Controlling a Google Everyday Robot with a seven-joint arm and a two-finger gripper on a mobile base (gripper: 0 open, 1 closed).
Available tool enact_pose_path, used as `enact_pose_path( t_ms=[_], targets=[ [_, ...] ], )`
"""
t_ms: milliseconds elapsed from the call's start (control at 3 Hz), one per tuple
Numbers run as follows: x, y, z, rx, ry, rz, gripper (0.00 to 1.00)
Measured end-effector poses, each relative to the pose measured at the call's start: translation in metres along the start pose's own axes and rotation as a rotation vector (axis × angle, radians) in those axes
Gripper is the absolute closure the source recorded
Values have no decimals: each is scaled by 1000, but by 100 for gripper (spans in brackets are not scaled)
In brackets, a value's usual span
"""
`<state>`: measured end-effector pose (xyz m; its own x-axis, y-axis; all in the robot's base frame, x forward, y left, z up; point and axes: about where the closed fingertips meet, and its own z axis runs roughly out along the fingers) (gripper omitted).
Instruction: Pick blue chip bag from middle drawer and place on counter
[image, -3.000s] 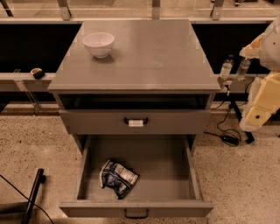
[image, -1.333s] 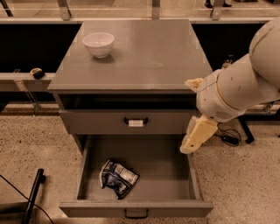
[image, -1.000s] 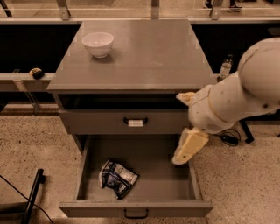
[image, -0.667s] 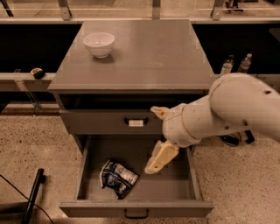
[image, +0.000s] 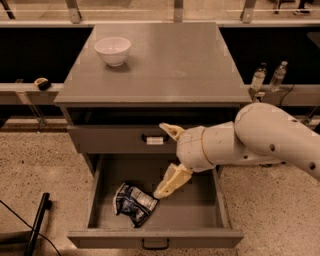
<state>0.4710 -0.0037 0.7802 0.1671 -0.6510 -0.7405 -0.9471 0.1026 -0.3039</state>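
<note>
The blue chip bag (image: 134, 201) lies crumpled on the floor of the open middle drawer (image: 96, 196), left of its centre. My gripper (image: 158, 160) reaches in from the right on a thick white arm, over the drawer and just right of the bag. It is open, with its lower finger (image: 171, 183) pointing down at the bag's right edge and its upper finger (image: 172, 131) in front of the drawer above. It holds nothing. The grey counter (image: 170, 65) tops the cabinet.
A white bowl (image: 113, 50) stands at the counter's back left. The drawer above, whose handle bears a white tag (image: 154, 139), is shut. Two bottles (image: 267, 77) stand on a ledge at the right. A black pole (image: 37, 225) leans at the lower left.
The arm has swung in from the right and down, carrying the gripper leftward from beside the cabinet to just right of the bag over the open drawer. The bag has not moved.
</note>
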Motion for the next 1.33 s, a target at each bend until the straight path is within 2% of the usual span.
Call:
enact_pose_path(
  t_ms=[333, 667, 1000, 1333],
  targets=[
    [6, 15, 41, -23, -50, 25, 0],
    [43, 46, 118, -66, -85, 93, 0],
    [69, 71, 181, -121, -90, 118, 0],
    [69, 71, 181, -121, -90, 118, 0]
  ],
)
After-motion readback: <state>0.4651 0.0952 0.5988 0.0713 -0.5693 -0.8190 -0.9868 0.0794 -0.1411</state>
